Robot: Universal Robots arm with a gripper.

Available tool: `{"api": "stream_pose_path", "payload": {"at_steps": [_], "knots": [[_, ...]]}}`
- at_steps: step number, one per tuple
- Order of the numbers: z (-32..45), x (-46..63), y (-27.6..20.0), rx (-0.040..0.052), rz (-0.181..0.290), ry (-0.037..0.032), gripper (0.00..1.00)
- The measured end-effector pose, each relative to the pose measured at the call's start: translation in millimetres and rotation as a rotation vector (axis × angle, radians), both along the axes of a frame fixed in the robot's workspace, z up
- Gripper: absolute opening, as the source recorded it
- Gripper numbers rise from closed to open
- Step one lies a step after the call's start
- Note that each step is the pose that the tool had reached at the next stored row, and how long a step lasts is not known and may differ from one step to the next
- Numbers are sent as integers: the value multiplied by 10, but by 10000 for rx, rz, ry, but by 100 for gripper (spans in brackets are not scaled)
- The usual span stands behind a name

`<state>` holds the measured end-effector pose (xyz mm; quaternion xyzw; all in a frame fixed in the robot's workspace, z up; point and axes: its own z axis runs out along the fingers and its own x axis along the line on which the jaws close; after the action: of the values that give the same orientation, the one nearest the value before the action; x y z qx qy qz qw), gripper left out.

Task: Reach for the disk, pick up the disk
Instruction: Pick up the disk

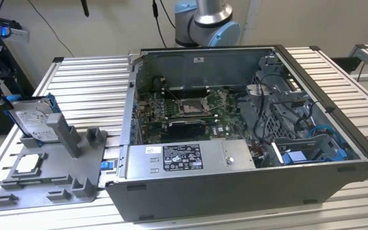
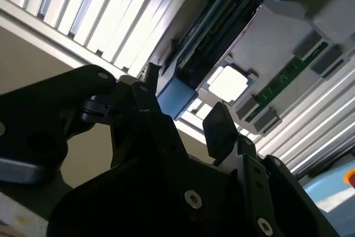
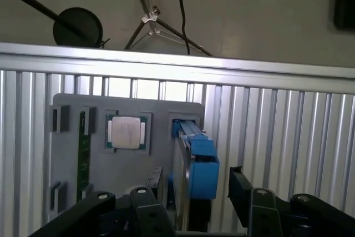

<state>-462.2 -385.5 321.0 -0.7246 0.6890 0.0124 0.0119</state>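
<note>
The gripper [image 3: 194, 180], wide open and empty, hangs close by the disk [image 3: 203, 162] upright in the grey holder [image 3: 158, 131]; closing off-centre may jam it there.

Hand [image 3: 197, 188] with fingers [image 3: 239, 184] wide apart

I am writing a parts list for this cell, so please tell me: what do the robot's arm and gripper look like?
The arm is a silver tube with light blue caps on its rounded joints. The gripper is matte black, with two flat, angular fingers carried on jointed black links, which are fastened by small round silver screws.
</note>
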Motion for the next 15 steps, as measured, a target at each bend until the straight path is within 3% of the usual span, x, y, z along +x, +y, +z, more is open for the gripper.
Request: {"api": "stream_pose_path", "payload": {"at_steps": [11,15], "knots": [[-110,1,0,2,8,0,100],[-113,1,0,3,8,2,100]]}}
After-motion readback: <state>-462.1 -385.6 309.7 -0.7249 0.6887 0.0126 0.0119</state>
